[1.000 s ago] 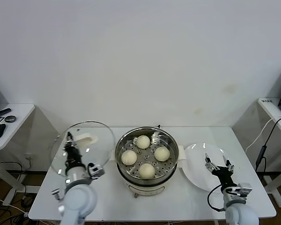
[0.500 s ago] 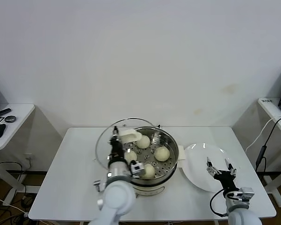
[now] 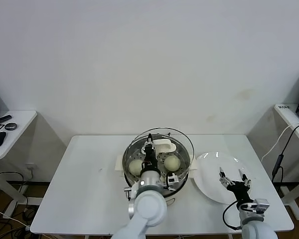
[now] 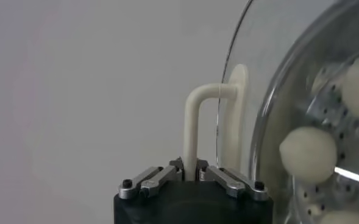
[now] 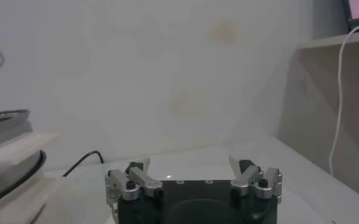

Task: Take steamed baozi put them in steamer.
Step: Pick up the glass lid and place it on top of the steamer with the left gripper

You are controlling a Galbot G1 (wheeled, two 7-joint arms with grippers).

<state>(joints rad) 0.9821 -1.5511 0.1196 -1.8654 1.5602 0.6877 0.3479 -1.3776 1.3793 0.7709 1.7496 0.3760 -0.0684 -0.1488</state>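
The left gripper (image 3: 149, 148) pinches the glass lid's (image 3: 182, 144) white handle (image 4: 194, 131) above the steamer (image 3: 182, 172); the baozi (image 3: 171, 163) lie inside, beneath it. The right gripper (image 3: 234, 177), spread wide, hovers over the plate (image 3: 209, 184) beside the steamer.

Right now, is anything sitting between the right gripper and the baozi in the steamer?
Yes. The left gripper holds the glass lid by its white handle over the steamer, so the lid covers the baozi. The right gripper hangs open over the white plate, beside the steamer.
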